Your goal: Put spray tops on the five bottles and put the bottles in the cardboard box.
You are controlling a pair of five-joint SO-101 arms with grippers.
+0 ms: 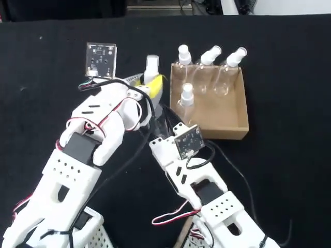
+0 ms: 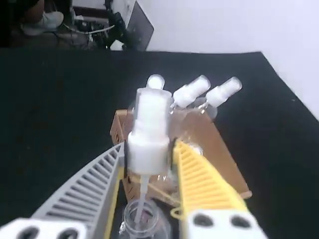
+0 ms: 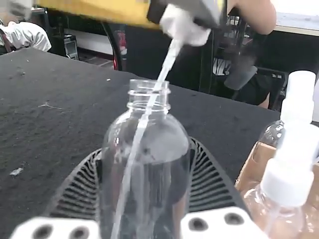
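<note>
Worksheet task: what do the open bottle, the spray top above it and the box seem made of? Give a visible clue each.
The spray top is smooth, opaque white: probably moulded plastic. The bottle is clear and glossy, the top's tube visible through its wall: likely plastic, possibly glass. The cardboard box is matte brown with thin flat walls: cardboard.

The 2 arms converge, left gripper opening around a spray top above the right gripper gripping a bottle.

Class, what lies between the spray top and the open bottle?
A thin tube from the spray top into the bottle, shown in the right wrist view.
</note>
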